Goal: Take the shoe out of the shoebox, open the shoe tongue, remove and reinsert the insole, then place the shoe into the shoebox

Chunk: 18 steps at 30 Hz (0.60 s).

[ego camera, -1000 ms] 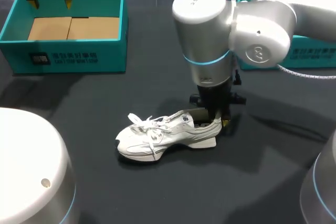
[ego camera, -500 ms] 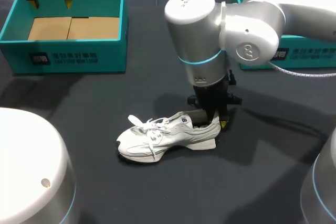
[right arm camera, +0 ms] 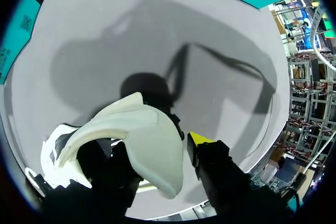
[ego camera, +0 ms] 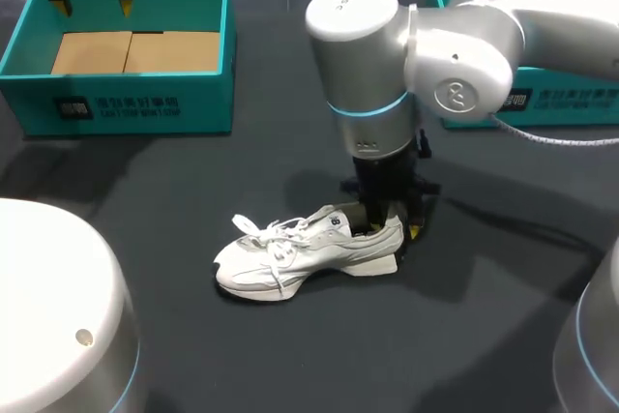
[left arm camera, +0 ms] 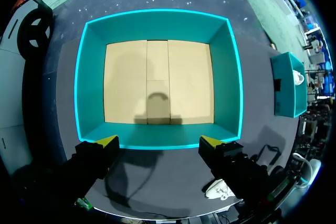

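One white lace-up sneaker [ego camera: 300,249] lies on its sole near the middle of the dark counter [ego camera: 290,355], toe toward the left edge and heel toward the right. Two open teal cardboard shoeboxes stand along the far edge. The left shoebox [ego camera: 116,108] sits at the far left corner, its floor showing tan cardboard panels. The right shoebox [ego camera: 571,99] sits at the far right corner, largely hidden behind the right arm.

The silver right arm [ego camera: 464,45] comes in from the right edge and bends at the wrist to point straight down over the sneaker's heel. The right tool [ego camera: 394,229] is clamped on the heel wall, with one finger down inside the shoe opening and the other, yellow-tipped, against the outside of the heel. From the right wrist, the white heel collar [right arm camera: 142,129] fills the space inside the right tool [right arm camera: 157,150], with one yellow fingertip [right arm camera: 202,139] showing just beside it.

The left tool [ego camera: 94,7] hangs over the far wall of the left shoebox, fingers spread wide and holding nothing. From the left wrist, that left tool [left arm camera: 158,141] looks straight down into the left shoebox [left arm camera: 157,24]. The right shoebox [left arm camera: 286,85] and the sneaker [left arm camera: 218,190] appear small off to one side.
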Each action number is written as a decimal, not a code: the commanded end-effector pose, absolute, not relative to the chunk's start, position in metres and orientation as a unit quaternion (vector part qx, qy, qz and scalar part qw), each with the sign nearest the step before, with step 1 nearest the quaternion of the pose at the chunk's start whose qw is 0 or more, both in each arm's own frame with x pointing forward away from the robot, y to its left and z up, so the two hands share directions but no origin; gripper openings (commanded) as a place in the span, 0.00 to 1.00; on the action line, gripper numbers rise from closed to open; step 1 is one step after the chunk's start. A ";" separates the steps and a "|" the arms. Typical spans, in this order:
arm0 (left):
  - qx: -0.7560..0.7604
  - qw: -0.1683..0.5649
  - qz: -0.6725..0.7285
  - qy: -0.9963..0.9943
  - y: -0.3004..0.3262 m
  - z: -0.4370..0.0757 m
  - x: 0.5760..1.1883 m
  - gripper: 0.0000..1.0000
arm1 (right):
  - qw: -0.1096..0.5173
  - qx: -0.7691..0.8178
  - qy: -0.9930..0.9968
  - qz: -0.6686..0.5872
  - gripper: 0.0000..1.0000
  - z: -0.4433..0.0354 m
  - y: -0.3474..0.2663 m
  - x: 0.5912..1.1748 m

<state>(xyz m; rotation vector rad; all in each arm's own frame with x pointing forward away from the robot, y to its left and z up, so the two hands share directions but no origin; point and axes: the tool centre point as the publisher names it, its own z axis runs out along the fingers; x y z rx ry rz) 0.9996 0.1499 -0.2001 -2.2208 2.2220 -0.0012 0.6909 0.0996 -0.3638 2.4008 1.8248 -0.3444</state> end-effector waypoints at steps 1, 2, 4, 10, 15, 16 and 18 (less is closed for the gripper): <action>-0.707 0.000 0.000 0.707 0.150 -0.200 1.000 1.00 | 0.045 0.814 0.572 -0.088 1.00 -0.347 0.098 0.686; -0.707 0.000 0.000 0.707 0.150 -0.200 1.000 1.00 | 0.039 0.811 0.577 -0.086 1.00 -0.341 0.097 0.687; -0.707 0.000 0.000 0.707 0.150 -0.200 1.000 1.00 | 0.024 0.803 0.592 -0.072 1.00 -0.327 0.098 0.689; -0.707 0.000 0.000 0.707 0.150 -0.200 1.000 1.00 | -0.023 0.751 0.659 -0.044 1.00 -0.292 0.089 0.695; -0.707 0.000 0.000 0.707 0.150 -0.200 1.000 1.00 | -0.054 0.669 0.740 0.039 1.00 -0.269 0.079 0.696; -0.707 0.000 0.000 0.707 0.150 -0.200 1.000 1.00 | -0.072 0.630 0.770 0.065 1.00 -0.265 0.077 0.695; -0.707 0.000 0.000 0.707 0.150 -0.200 1.000 1.00 | -0.072 0.630 0.770 0.065 1.00 -0.265 0.077 0.695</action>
